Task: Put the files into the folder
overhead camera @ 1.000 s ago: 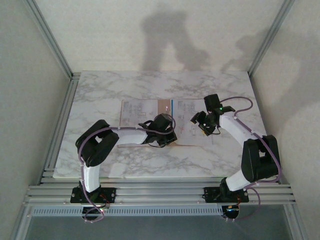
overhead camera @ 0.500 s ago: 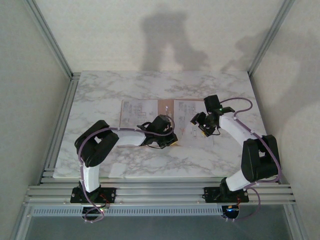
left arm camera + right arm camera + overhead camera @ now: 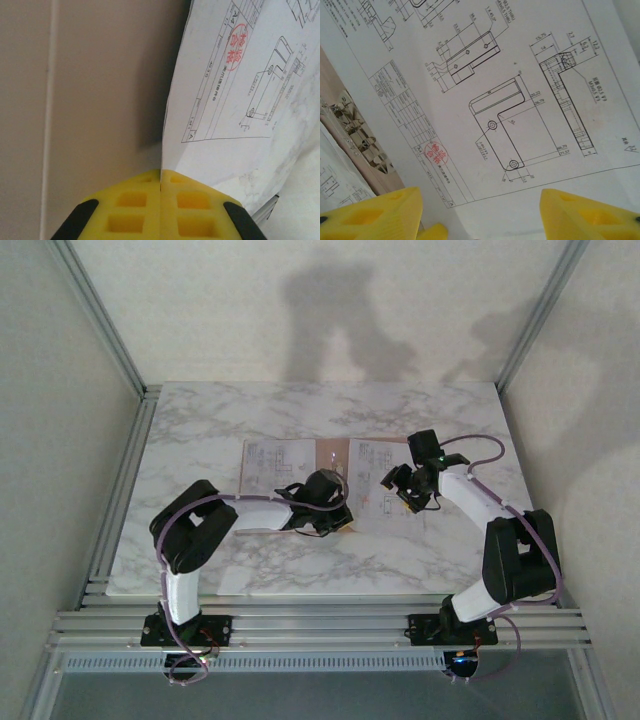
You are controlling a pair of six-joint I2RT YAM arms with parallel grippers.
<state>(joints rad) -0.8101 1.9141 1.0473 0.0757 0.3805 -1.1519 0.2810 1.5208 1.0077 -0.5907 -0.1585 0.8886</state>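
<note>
Left gripper [image 3: 161,175] fingers [image 3: 132,200] are pressed together on the near left corner of a printed sheet [image 3: 235,90], held slightly raised off the open folder [image 3: 100,75]. Right gripper [image 3: 480,215] fingers spread wide over the same sheet, on the folder's right half, mid-table [image 3: 200,420].

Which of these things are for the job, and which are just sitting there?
For the job:
- files
- folder, lying open
- left pincer, shut on the edge of one of the files
- right pincer, open above a sheet

Just there:
- marble table
- metal frame rails
</note>
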